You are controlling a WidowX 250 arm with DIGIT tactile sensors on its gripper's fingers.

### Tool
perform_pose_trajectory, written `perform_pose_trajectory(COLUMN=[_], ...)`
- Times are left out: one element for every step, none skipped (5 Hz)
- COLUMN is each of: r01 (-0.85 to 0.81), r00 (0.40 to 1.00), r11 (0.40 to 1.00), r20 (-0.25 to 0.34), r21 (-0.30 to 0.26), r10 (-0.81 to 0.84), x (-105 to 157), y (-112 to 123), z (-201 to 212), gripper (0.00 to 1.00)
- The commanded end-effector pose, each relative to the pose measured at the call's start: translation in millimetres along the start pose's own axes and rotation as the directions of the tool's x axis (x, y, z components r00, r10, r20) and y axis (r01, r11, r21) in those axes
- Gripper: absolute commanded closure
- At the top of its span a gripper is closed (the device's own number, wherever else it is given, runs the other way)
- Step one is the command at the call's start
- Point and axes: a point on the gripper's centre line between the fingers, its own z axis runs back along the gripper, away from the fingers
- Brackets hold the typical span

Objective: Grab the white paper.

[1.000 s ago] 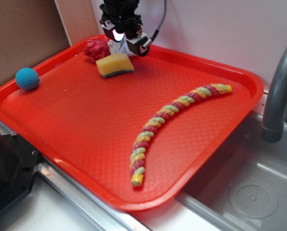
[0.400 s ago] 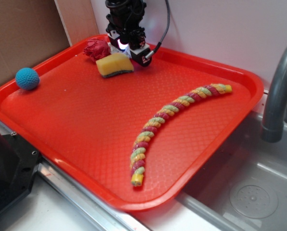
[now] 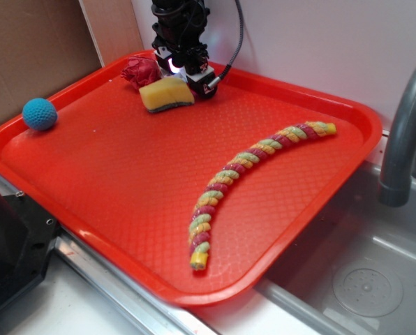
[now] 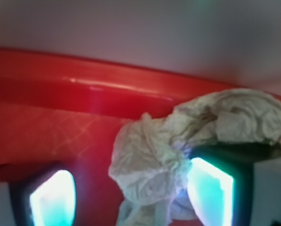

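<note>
Target is the crumpled wad of thin white-grey tissue paper (image 4: 178, 141), sitting at the far rim of the red plastic tray (image 3: 124, 181), just behind the yellow sponge block with the dark underside (image 3: 166, 93) and beside the crumpled red paper wad (image 3: 140, 71). The black WidowX gripper (image 4: 131, 193) is down over it with jaws spread: wrist view shows the two lit cyan-white finger pads (image 4: 53, 197) apart, with part of the wad between them and its right lobe pressed against and draped over the right pad; not pinched yet. Handling, my read: very light, soft, no stiffness, so it'll crush flat under closure and needs almost no force. Not slippery or fragile in any way that matters, though a thin flap could tear or pull free. Best hold is the thick centre of the crumple, not the loose lobe trailing right toward the tray rim. Wad looks off-centre toward the right pad, so one finger will likely drag it before both bite; fine for paper. Views: wrist cam gives paper-to-pad relation and the tray wall right behind. Exterior view hides the white paper almost entirely behind the gripper body, but shows the neighbours: sponge touching or nearly touching the gripper, plus a teal knitted ball (image 3: 40, 114) and a braided multicolour rope (image 3: 253, 167) well clear.
</note>
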Motion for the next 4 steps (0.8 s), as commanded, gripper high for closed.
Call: perform_pose_trajectory(r01=[-0.023,-0.029,-0.026,-0.021], r00=[1.0,0.999,1.0,1.0], r11=[1.0,0.999,0.999,0.999], r20=[0.019,0.017,0.015,0.017], r21=[0.018,0.026,0.028,0.034], r10=[0.023,0.029,0.026,0.02], x=[8.0,6.9,6.0,5.5], y=[10.2,6.3,5.0,4.1], z=[-4.3,-6.2,-6.6,-6.0], gripper=[0.77,1.0,1.0,1.0])
